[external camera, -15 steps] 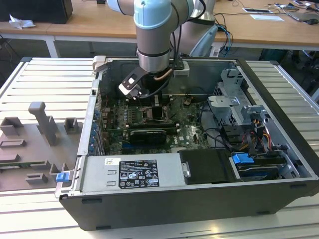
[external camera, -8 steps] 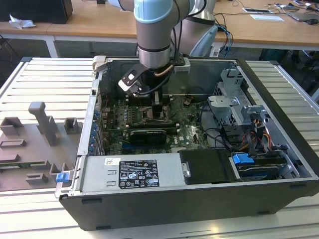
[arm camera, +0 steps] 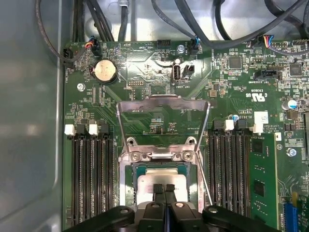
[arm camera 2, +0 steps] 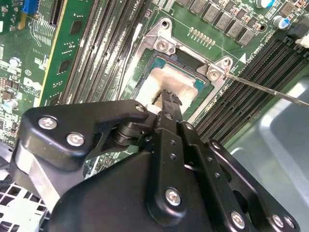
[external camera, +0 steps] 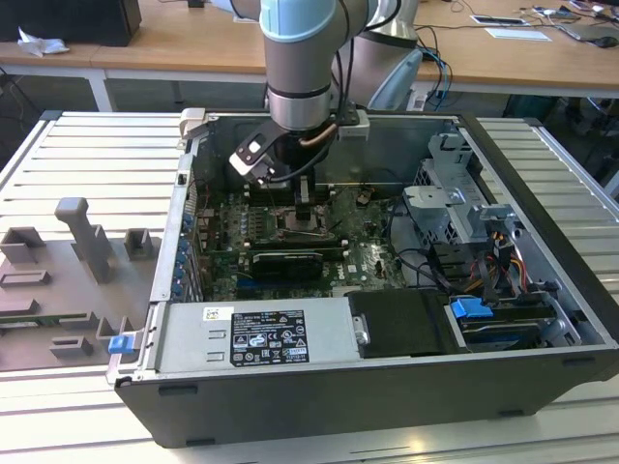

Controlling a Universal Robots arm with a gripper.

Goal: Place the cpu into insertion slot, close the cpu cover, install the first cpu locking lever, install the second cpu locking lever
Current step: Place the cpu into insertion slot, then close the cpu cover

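You are holding the gripper (arm camera: 163,189) low inside the open computer case (external camera: 319,411), with its two black fingertips (arm camera: 157,189) pressed together and nothing clamped between them. In both wrist views they are hanging right over the silvery-beige top of the cpu (arm camera: 146,185); you cannot tell whether they are touching it. The cpu is lying flat inside the insertion slot (arm camera: 127,180), with the silver rim showing around it. Just beyond the slot, the cpu cover (arm camera: 164,103) is standing raised on its hinge, and green board is showing through its window. In the second wrist view, a thin locking lever (arm camera 2: 270,90) is sticking out from the slot's corner, running across the long black memory slots (arm camera: 91,179) that are flanking the slot on both sides. Farther on, a round coin cell (arm camera: 105,71) is sitting on the motherboard (arm camera: 231,101). In the exterior view, the robot arm (external camera: 300,68) is reaching straight down into the case, and the grey power supply (external camera: 261,333) is lying along the case's nearest wall.
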